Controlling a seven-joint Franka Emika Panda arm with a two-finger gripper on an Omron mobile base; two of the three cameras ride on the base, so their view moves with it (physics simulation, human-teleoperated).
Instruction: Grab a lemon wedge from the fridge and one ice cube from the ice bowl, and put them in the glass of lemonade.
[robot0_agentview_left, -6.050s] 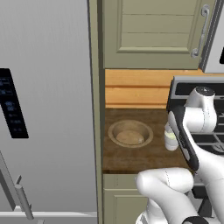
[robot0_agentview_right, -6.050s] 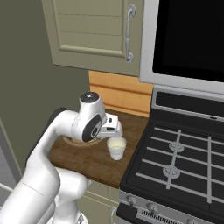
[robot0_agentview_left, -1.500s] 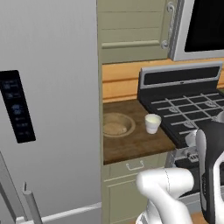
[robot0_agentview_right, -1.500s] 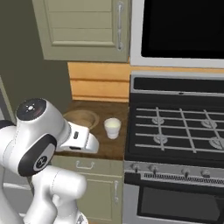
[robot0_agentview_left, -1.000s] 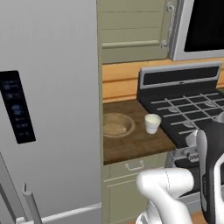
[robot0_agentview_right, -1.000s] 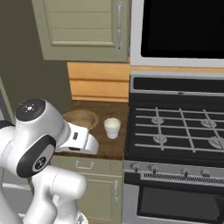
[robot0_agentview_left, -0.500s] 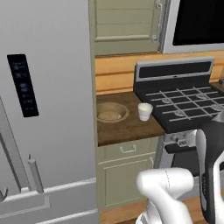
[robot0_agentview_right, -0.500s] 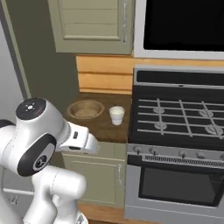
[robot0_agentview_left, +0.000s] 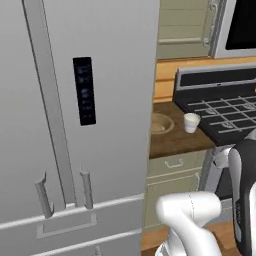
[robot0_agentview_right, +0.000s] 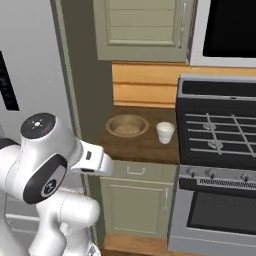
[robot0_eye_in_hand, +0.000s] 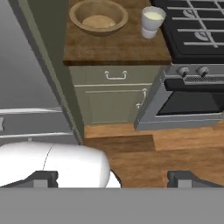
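Counter (robot0_agentview_right: 145, 142) holds ice bowl (robot0_agentview_right: 127, 125) just beside glass of lemonade (robot0_agentview_right: 165, 132).

The fridge (robot0_agentview_left: 75, 125) is standing closed at the left, its black panel (robot0_agentview_left: 84, 91) facing out above the vertical bar handles. To its right, the ice bowl (robot0_agentview_left: 161, 123) and the glass of lemonade (robot0_agentview_left: 191, 122) are sitting apart on the dark wooden counter (robot0_agentview_left: 175, 141), beside the stove (robot0_agentview_left: 220, 107)

gas stove (robot0_agentview_right: 220, 135), wooden counter (robot0_agentview_right: 145, 142), cabinets (robot0_agentview_right: 142, 30)
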